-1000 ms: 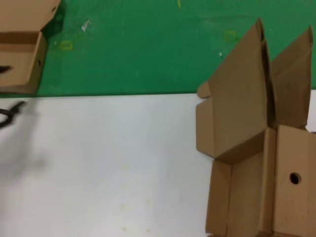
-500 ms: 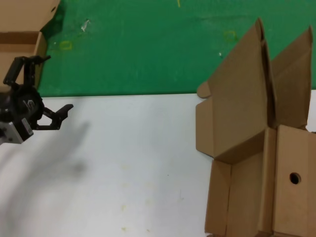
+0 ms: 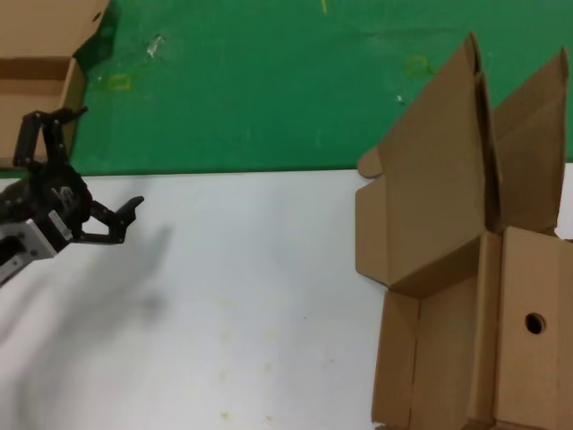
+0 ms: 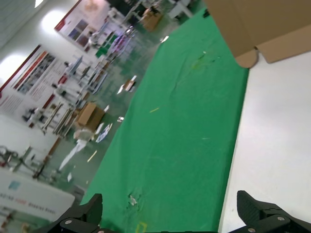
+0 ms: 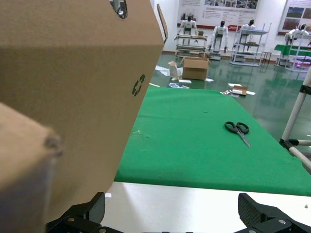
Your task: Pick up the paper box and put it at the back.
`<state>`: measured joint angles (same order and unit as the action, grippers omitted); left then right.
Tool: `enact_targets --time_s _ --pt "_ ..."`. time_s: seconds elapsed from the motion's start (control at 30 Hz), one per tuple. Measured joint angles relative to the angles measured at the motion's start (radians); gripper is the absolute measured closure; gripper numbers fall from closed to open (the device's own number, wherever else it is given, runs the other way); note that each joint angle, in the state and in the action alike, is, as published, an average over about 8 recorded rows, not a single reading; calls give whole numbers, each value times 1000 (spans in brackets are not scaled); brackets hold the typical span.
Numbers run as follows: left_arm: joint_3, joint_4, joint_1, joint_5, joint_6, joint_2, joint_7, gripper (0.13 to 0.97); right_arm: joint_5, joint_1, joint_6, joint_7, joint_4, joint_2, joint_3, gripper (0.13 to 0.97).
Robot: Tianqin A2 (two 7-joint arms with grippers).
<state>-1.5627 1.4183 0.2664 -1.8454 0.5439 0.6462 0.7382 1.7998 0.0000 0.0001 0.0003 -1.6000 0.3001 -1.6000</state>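
Two open brown paper boxes stand side by side on the white table at the right, lids raised: the nearer one (image 3: 448, 358), and one (image 3: 524, 376) with a round hole (image 3: 534, 322) in its wall. Another open box (image 3: 36, 90) lies on the green mat (image 3: 269, 81) at the back left. My left gripper (image 3: 107, 159) is open and empty, over the mat's front edge at the left, far from the right boxes. In the left wrist view it (image 4: 170, 221) spans mat and table. My right gripper (image 5: 175, 221) is open and empty, beside a cardboard wall (image 5: 73, 97); it is out of the head view.
The white tabletop (image 3: 224, 296) stretches between my left gripper and the right boxes. Scissors (image 5: 237, 128) lie on the mat in the right wrist view. A box corner (image 4: 262, 24) shows far off in the left wrist view.
My left gripper has come in from the left edge and moved right, staying open and empty. The boxes have not moved.
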Motion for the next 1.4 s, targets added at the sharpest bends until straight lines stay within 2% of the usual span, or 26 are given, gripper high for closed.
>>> enact_targets --time_s 0.27,1.4 --pt "-4 22 -32 5 -66 -42 -89 132 0 0 0 0 0 0 0 129" --pt "-24 116 -170 29 -348 -221 -472 132 0 0 0 0 0 0 0 129"
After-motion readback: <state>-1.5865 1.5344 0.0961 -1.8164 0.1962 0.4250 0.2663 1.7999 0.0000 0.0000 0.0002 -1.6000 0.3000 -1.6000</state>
